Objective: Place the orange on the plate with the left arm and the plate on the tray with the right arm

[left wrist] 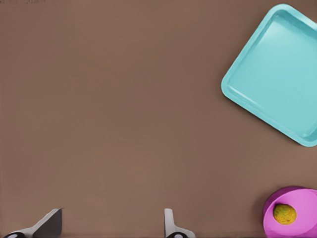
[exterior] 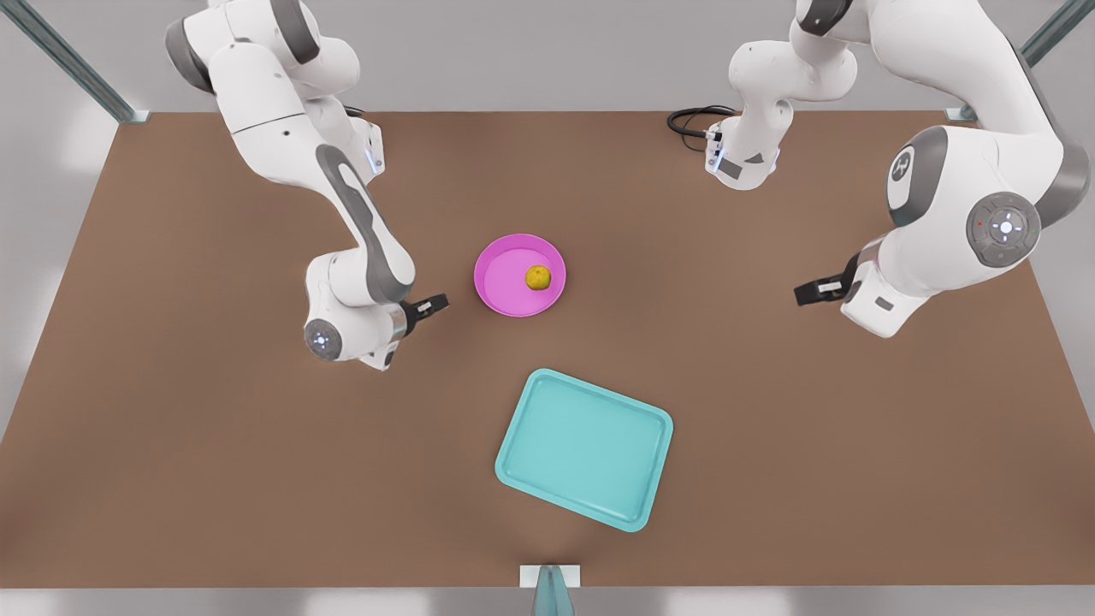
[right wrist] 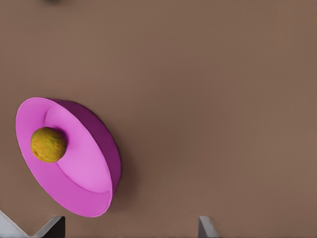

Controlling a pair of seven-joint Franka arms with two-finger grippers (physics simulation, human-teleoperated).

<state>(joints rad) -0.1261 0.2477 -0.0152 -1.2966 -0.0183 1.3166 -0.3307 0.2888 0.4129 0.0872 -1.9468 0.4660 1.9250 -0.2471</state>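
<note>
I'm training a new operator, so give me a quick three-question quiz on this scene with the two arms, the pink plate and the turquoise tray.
1. True or false: the small bumpy yellow-orange ball lies in the round pink shallow plate.
2. The plate stands: A on the brown table, apart from the turquoise rectangular tray; B stacked on that tray; C held in a hand.
3. Which open hand is nearer the plate: the left hand or the right hand?
Key: 1 true; 2 A; 3 right hand.

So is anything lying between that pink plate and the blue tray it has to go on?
Nothing visible. The plate, with the orange on it, and the tray have only bare table between them.
</note>
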